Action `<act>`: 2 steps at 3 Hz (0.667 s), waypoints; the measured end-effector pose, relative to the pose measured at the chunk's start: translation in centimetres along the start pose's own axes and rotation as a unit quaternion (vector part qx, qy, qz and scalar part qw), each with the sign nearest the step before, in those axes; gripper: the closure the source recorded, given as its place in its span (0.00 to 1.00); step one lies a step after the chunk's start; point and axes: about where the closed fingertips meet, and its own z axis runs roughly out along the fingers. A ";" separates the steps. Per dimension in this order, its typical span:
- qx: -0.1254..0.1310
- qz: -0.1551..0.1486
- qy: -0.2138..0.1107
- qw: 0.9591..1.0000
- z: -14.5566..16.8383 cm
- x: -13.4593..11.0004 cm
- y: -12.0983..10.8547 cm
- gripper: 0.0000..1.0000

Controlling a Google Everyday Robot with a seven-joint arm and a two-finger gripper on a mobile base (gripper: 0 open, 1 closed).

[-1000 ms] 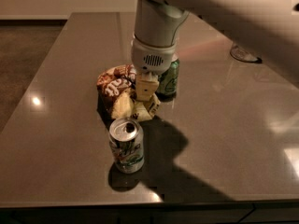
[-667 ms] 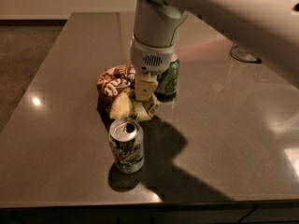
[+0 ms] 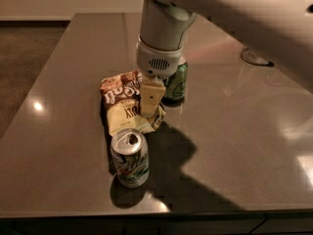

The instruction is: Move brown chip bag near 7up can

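The brown chip bag (image 3: pixel 122 104) lies crumpled on the grey table (image 3: pixel 234 146), with its brown half to the back and its cream half to the front. My gripper (image 3: pixel 151 104) comes down from above at the bag's right edge and is opening; one pale finger (image 3: pixel 152 96) shows and the other is hidden. The 7up can (image 3: pixel 130 158) stands upright just in front of the bag, right at the bag's front edge.
A dark green can (image 3: pixel 176 82) stands upright right behind the gripper, partly hidden by the wrist. A clear round object (image 3: pixel 255 57) sits at the back right. My arm spans the upper right. The table's front edge runs close below the 7up can.
The bag has edged slightly toward the 7up can. The 7up can has shifted slightly forward and left; the green can stands where it was.
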 end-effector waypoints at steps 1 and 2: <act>0.001 -0.001 -0.001 1.000 0.1 -0.1 -0.1 0.00; 0.002 -0.001 -0.002 1.000 0.1 -0.2 -0.1 0.00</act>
